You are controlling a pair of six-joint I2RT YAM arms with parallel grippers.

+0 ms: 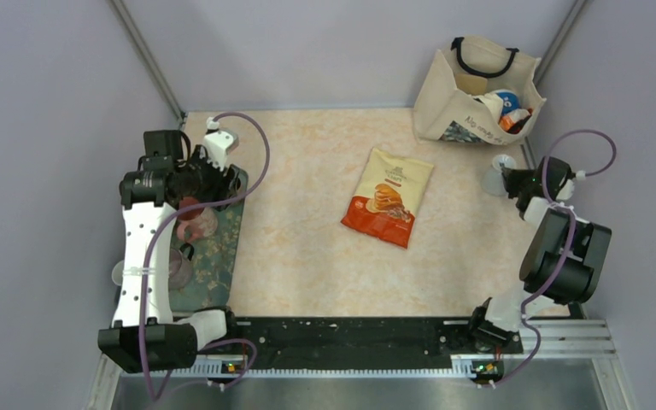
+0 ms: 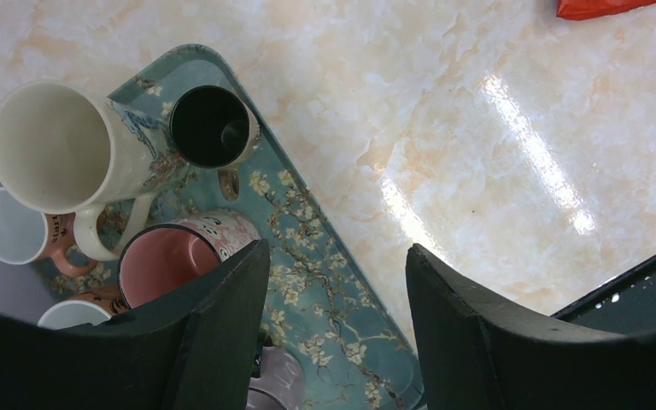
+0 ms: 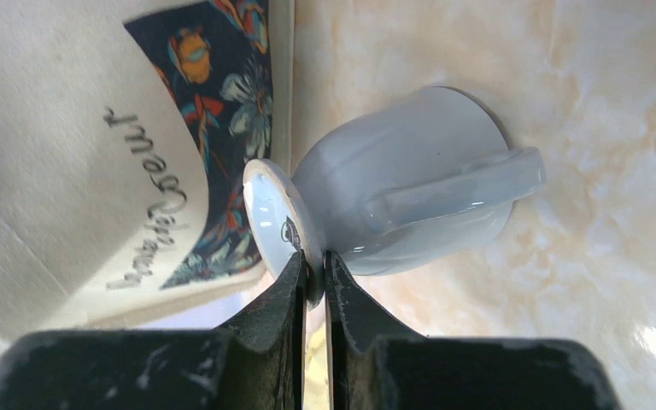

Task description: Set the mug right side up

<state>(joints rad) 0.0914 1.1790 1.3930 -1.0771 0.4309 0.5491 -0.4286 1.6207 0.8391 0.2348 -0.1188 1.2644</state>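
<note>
Marbled table (image 1: 307,256), far right: grey mug (image 3: 410,171) upside down, just beside tote bag (image 1: 470,94), right edge near, open room leftward. Right gripper (image 3: 314,265) pinches the mug base. Left gripper (image 2: 335,256) wide over tray (image 2: 307,222).

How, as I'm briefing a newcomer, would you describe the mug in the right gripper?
Find the canvas tote bag in the far right corner. Beside it a plain pale grey mug is upside down, its base pinched by the right gripper. The other mugs crowd the floral tray at left.
</note>
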